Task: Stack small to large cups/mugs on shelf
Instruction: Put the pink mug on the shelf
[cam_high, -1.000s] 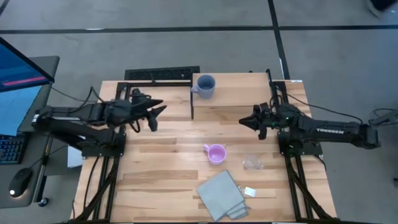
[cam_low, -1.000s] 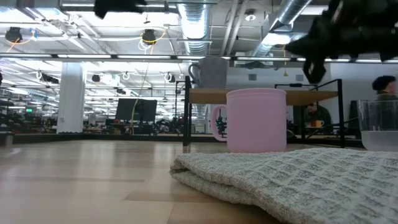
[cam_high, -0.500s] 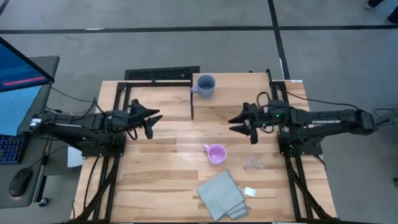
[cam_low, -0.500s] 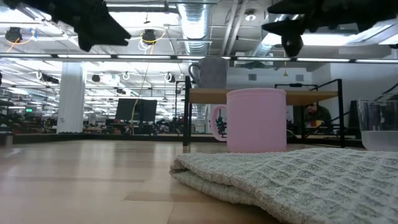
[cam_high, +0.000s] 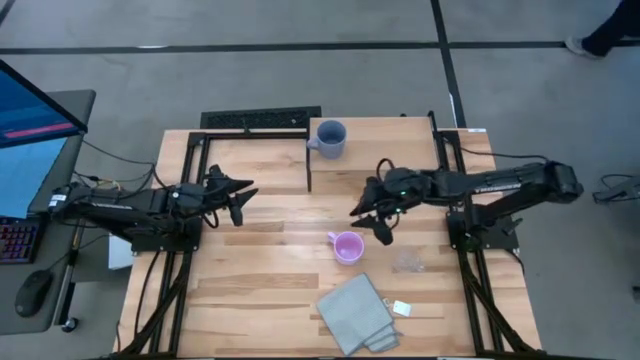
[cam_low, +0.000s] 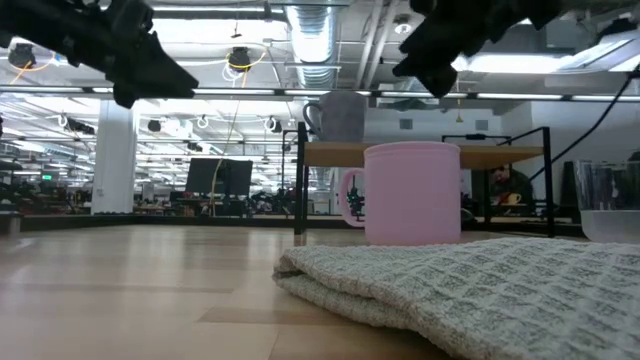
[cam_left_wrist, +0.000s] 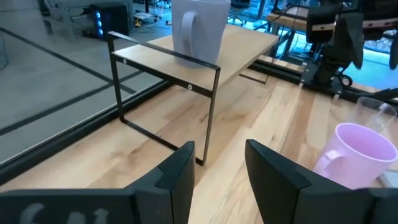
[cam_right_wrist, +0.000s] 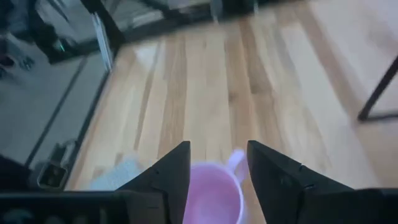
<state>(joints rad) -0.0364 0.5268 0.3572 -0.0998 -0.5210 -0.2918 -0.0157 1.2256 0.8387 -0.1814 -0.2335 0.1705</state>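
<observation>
- High view: the right claw (cam_high: 368, 224) hangs with fingers spread just beside the pink mug (cam_high: 347, 246), which stands upright on the surface (cam_high: 260, 270) a little beyond its tips; I judge it is lining up for a grab. The blue mug (cam_high: 330, 139) already sits on the shelf (cam_high: 385, 150) behind that claw, near the shelf's left edge, leaving most of the top free. The clear cup (cam_high: 405, 262) and the cloth (cam_high: 355, 313) lie past the pink mug, apart from it. The left claw (cam_high: 237, 195) waits, open, well away over bare wood.
- Low view: the pink mug (cam_low: 412, 206) stands clear of the cloth (cam_low: 470, 290); the clear cup (cam_low: 608, 201) is off to one side, so there is room round the mug.
- Left wrist view: fingers parted and empty, facing the shelf leg (cam_left_wrist: 208, 112).
- Right wrist view: the pink mug (cam_right_wrist: 214, 193) lies directly below the wide gap, handle pointing away from the claw.
</observation>
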